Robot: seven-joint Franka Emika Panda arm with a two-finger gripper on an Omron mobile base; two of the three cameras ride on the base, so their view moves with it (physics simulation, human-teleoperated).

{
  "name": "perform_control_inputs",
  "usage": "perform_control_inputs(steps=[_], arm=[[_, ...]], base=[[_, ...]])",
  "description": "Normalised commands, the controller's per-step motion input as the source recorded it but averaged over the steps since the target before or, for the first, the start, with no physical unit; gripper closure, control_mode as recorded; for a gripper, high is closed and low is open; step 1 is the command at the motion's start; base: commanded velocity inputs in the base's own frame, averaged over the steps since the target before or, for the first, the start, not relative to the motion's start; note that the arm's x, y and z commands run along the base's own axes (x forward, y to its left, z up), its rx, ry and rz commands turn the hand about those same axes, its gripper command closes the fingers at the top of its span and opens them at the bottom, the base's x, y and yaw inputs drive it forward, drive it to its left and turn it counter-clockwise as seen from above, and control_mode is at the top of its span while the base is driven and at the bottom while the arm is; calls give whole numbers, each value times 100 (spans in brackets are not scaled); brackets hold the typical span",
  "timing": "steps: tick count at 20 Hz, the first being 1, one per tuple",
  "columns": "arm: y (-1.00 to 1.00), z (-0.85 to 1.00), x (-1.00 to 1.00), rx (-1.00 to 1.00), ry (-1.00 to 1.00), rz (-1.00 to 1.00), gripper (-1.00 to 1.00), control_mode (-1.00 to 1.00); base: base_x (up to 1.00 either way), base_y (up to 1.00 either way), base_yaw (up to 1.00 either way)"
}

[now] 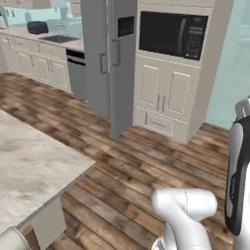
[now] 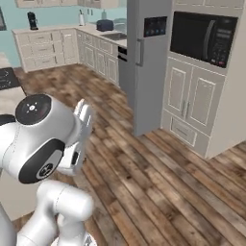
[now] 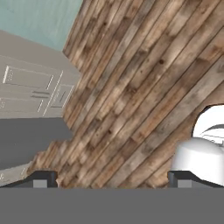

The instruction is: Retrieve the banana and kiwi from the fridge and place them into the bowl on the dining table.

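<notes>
The fridge [image 1: 108, 58] stands tall and grey across the wooden floor, with its grey bar handles facing me; it also appears in the right base view as the fridge [image 2: 146, 62]. Its right door stands open, but the banana and kiwi are hidden. A marble-patterned corner of the dining table [image 1: 29, 166] fills the left of the left base view. The bowl is out of view. In the hand view my gripper [image 3: 112, 180] is open, its two dark fingertips [image 3: 43, 179] far apart with nothing between them, above bare floorboards.
Cream cabinets [image 1: 166, 93] with a black microwave [image 1: 172, 34] above them stand right of the fridge. A dishwasher [image 1: 77, 73] and a sink counter [image 1: 53, 41] lie to its left. Open wooden floor [image 2: 158, 182] separates me from the fridge. My white arm [image 2: 38, 134] rises at lower left.
</notes>
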Motion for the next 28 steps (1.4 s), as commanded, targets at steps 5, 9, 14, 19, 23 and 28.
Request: perform_control_inputs(steps=[5, 9, 14, 19, 23, 28], arm=[[0, 0, 0, 0, 0, 0, -100, 100], [0, 0, 0, 0, 0, 0, -100, 100], [0, 0, 0, 0, 0, 0, -100, 100], [0, 0, 0, 0, 0, 0, -100, 100], [0, 0, 0, 0, 0, 0, -100, 100], [0, 0, 0, 0, 0, 0, -100, 100]], base=[[23, -63, -1], [63, -4, 38], [89, 0, 56], [96, -9, 61], [53, -56, 50], [28, -66, 37]])
